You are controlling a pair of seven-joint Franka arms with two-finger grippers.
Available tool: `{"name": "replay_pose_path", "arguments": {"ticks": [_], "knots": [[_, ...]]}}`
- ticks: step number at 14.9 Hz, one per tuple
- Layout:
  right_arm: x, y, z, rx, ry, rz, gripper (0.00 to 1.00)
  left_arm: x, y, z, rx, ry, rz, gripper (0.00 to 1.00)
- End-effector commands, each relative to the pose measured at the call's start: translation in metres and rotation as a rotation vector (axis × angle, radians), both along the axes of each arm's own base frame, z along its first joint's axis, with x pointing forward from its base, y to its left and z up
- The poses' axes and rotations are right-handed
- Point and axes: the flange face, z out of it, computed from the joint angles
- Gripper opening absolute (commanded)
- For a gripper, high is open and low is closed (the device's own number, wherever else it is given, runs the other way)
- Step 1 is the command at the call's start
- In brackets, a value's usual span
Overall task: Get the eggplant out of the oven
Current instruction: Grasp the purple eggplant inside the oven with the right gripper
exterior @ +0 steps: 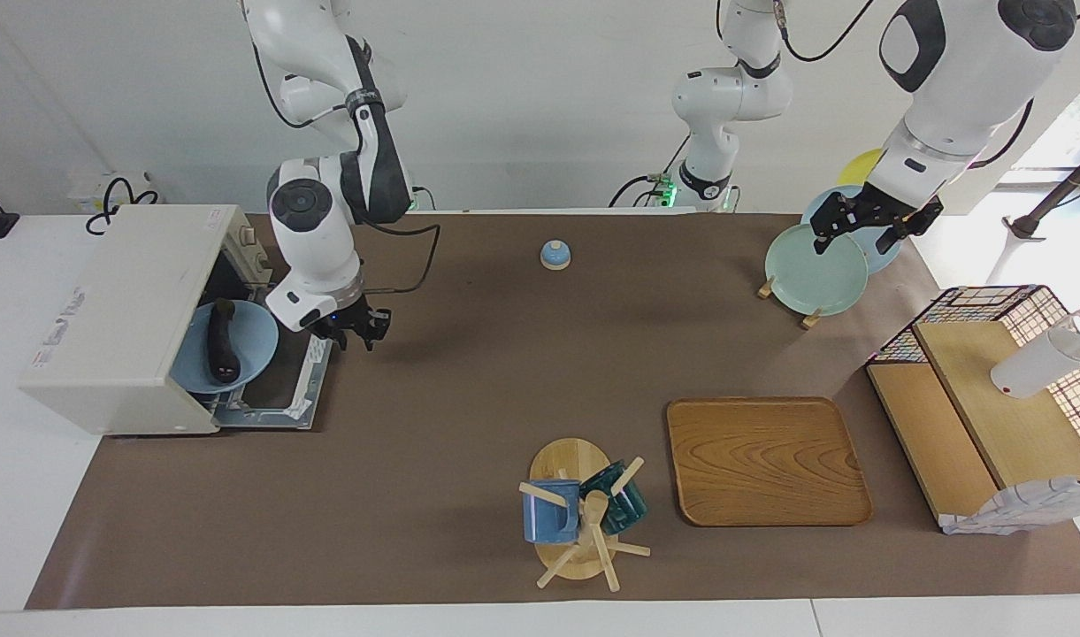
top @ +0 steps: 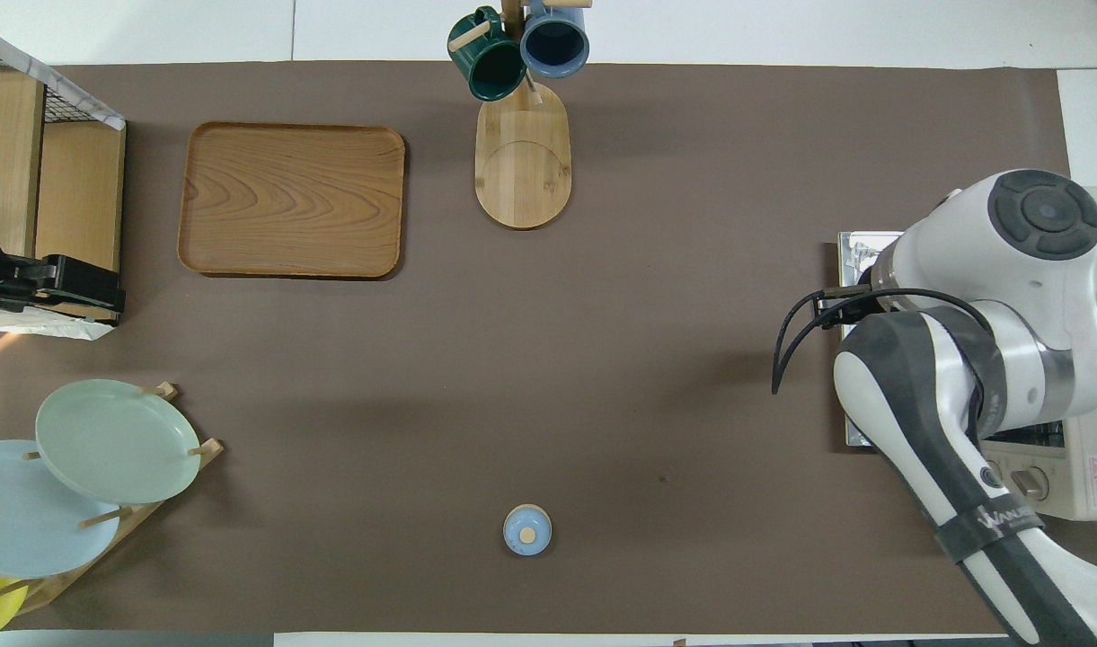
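The cream-white oven stands at the right arm's end of the table with its door folded down flat. A blue plate sticks half out of the oven mouth. The dark eggplant lies on the plate. My right gripper is open and empty, raised over the door's edge beside the plate and clear of it. In the overhead view the right arm hides the plate and eggplant; only the oven's corner shows. My left gripper waits, open, near the plate rack.
A rack with a green plate and other plates stands at the left arm's end. A wooden tray, a mug stand, a small blue bell and a wire-and-wood shelf also stand on the brown mat.
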Motion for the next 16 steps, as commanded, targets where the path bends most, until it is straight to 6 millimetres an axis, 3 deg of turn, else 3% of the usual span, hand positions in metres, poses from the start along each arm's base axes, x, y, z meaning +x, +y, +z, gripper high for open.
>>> {"name": "replay_pose_path", "arguments": {"ticks": [1,4,9,13,16], "knots": [[-0.001,-0.030,-0.001,-0.017,0.019,0.062,0.57,-0.001,0.002,0.004,0.020,-0.001,0.001,1.00],[-0.004,-0.062,-0.008,-0.023,0.023,0.105,0.57,-0.001,0.002,0.004,0.020,-0.001,0.001,1.00],[-0.017,-0.081,-0.028,-0.011,-0.030,0.167,0.50,-0.001,0.002,0.004,0.020,-0.001,0.001,1.00],[-0.024,-0.083,-0.036,-0.007,-0.043,0.193,0.33,-0.001,0.002,0.004,0.020,-0.001,0.001,1.00],[-0.024,-0.083,-0.035,-0.007,-0.042,0.201,0.02,-0.001,0.002,0.004,0.020,-0.001,0.001,1.00]]}}
